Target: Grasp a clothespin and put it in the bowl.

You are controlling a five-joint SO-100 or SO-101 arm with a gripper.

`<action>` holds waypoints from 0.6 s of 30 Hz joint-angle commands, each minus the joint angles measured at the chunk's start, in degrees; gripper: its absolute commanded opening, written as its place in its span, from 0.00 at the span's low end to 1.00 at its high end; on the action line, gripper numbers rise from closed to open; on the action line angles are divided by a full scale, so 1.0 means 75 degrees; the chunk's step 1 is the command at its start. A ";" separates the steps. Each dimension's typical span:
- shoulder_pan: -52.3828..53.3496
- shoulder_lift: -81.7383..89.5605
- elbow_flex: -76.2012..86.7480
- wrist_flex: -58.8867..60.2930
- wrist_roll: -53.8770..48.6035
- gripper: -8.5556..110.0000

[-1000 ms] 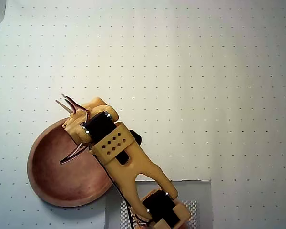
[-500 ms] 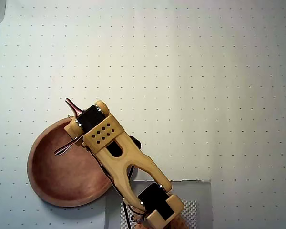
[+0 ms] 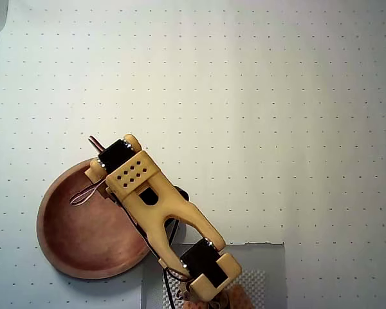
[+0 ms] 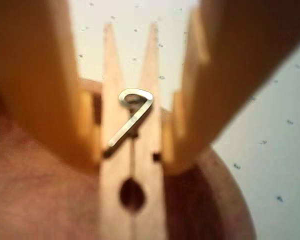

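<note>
Pale, smooth-grained wood makes up the clothespin (image 4: 132, 165), seen close in the wrist view: two slim prongs taper to points at the top, a bent steel wire spring crosses them, and a dark oval hole sits lower down between the halves. It is pinched between the two yellow plastic fingers (image 4: 45, 90) of the gripper (image 4: 131, 155), which press against its sides with no gap showing, the right one stepped with small notches along its inner edge. Under it lies the reddish-brown bowl (image 4: 30, 200), its inside faintly mottled and its curved rim running down the right side. From overhead, the bowl (image 3: 83, 241) is a round, shallow dish with a lighter rim on a white mat (image 3: 244, 96) printed with a regular grid of small dots. The yellow arm (image 3: 161, 209) reaches up and leftward from the bottom edge, black servos at its joints, its perforated wrist block above the bowl's upper right rim. No writing is legible.
</note>
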State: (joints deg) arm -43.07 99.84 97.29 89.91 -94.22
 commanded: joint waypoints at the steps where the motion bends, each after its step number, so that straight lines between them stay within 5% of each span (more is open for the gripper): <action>1: -0.0117 0.0094 -0.0422 0.0000 0.0000 0.05; 18: -0.0387 -0.0703 -0.0492 -0.0598 -0.0023 0.05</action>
State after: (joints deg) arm -45.35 93.78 97.29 85.96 -94.22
